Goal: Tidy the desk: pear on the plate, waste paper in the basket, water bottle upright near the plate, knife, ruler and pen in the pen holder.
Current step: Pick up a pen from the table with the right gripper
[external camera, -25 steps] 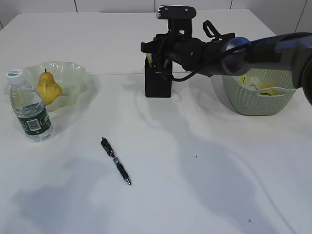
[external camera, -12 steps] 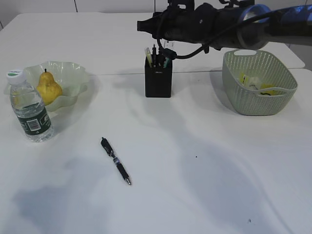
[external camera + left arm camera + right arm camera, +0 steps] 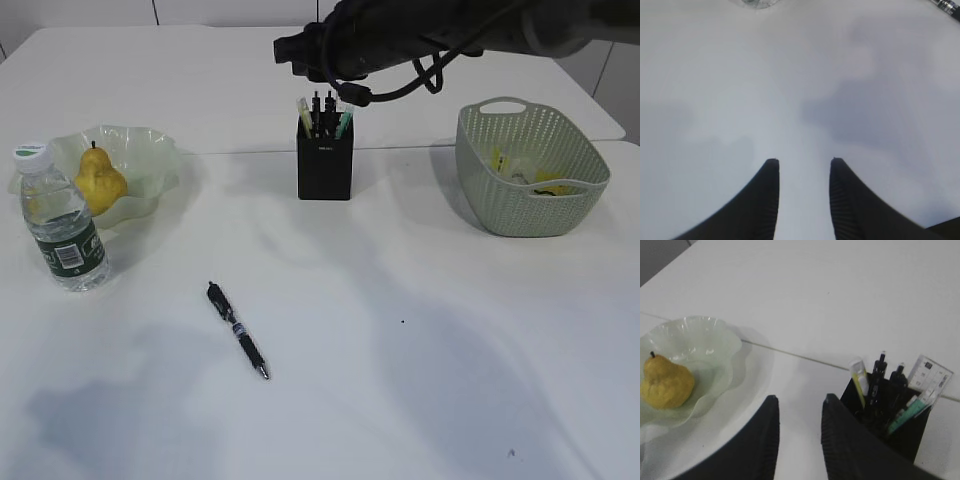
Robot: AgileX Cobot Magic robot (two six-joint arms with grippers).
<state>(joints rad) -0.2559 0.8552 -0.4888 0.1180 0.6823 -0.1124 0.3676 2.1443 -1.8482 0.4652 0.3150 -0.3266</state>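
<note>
Pen (image 3: 238, 331), black with clear barrel section, lies flat on plain white desk (image 3: 400, 380), front-centre. Long axis diagonal: metal tip toward me and right, clip end away and left. I see bare desk on all sides of it.

Left gripper (image 3: 802, 165): jaws parted, pinching nothing, over bare desk.

Further left: clear water bottle (image 3: 61, 217) upright, just beside wavy pale-green plate (image 3: 150, 150) holding yellow pear (image 3: 99, 180).

Rear centre: black square pen holder (image 3: 324, 168), transparent ruler (image 3: 930, 377) sticking out. Right gripper (image 3: 799, 407) above it, jaws parted, empty.

Far right: grey-green perforated basket (image 3: 530, 205), yellow and white waste paper (image 3: 520, 172) inside.
</note>
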